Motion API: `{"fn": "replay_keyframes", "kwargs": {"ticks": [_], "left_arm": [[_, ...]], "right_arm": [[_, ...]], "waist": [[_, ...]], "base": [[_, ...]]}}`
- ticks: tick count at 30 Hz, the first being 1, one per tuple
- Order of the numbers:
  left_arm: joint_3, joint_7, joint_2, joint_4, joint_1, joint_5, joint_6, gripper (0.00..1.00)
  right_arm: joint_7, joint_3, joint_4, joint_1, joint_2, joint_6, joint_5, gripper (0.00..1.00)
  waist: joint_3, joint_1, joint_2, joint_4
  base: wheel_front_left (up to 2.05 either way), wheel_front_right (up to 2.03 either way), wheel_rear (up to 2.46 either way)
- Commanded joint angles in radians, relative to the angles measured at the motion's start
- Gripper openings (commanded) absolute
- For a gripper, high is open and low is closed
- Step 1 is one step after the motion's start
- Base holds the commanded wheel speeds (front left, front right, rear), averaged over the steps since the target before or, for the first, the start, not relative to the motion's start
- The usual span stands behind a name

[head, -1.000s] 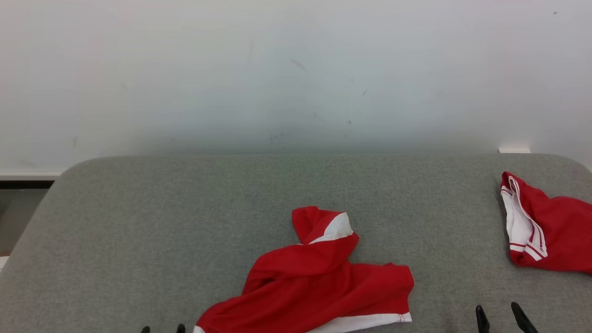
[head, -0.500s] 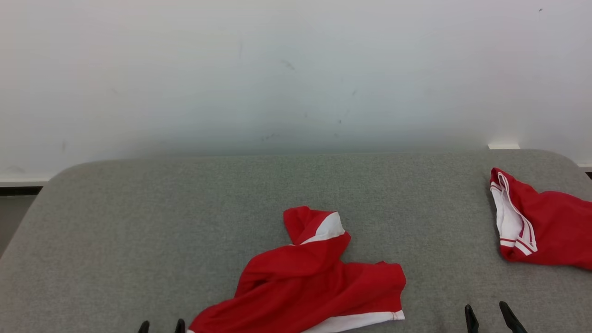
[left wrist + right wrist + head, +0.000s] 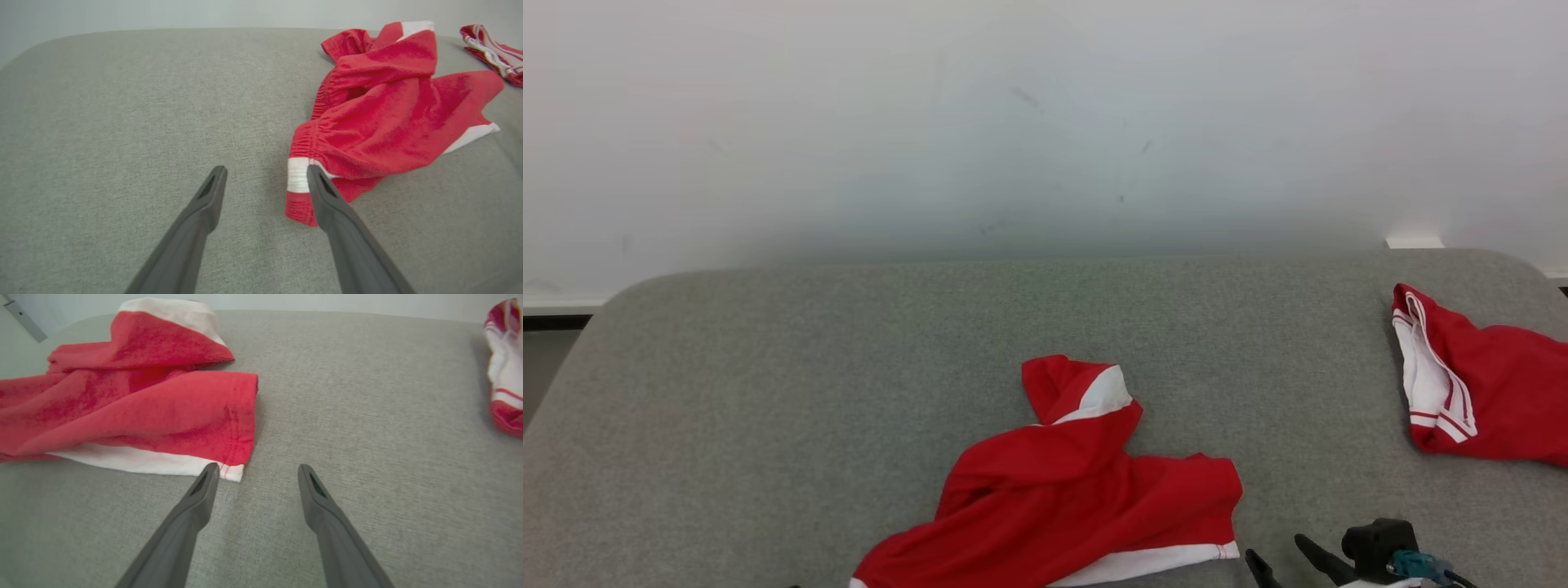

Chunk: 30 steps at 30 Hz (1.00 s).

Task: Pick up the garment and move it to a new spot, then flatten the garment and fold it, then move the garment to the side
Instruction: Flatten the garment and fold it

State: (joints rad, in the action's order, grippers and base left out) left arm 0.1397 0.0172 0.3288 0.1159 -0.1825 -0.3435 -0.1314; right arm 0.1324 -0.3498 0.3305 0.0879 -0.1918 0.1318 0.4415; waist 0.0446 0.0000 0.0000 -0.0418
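Over the last second the right gripper point(image 3: 1273, 546) travelled leftward in the head view, from well right of the garment point(image 3: 1078, 498) to just beside its white hem corner point(image 3: 233, 473). Its fingers ended slanting up-left rather than pointing straight up. Its dark wrist housing point(image 3: 1376, 545), with a teal connector, came into frame behind the fingers. The head camera itself shifted slightly: the far edge of the grey table point(image 3: 768, 367) sat higher in frame than before, a camera move, not a move of the cloth.

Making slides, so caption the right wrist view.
Open right gripper poised at the white-hemmed corner of the crumpled red garment on a grey surface.
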Motion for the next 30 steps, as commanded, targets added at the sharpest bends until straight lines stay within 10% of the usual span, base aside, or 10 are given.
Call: {"fn": "replay_keyframes", "kwargs": {"ticks": [1,9,30], "left_arm": [[0.020,-0.025,0.030,-0.015,0.011,-0.031,0.003,1.00],[0.153,-0.095,0.140,-0.056,0.059,-0.163,0.002,1.00],[0.382,-0.062,0.218,0.094,0.250,-0.369,0.002,1.00]], "right_arm": [[0.023,-0.013,0.017,0.023,-0.002,-0.002,0.010,1.00],[0.091,-0.040,0.140,0.108,0.062,-0.002,0.059,1.00],[0.142,-0.095,0.278,0.202,0.086,-0.003,0.085,1.00]], "waist": [[-0.013,0.0000,0.0000,0.013],[-0.059,0.0000,0.0000,0.054],[-0.118,0.0000,0.0000,0.038]], "base": [[0.00,0.00,0.00],[0.00,0.00,0.00],[0.00,0.00,0.00]]}}
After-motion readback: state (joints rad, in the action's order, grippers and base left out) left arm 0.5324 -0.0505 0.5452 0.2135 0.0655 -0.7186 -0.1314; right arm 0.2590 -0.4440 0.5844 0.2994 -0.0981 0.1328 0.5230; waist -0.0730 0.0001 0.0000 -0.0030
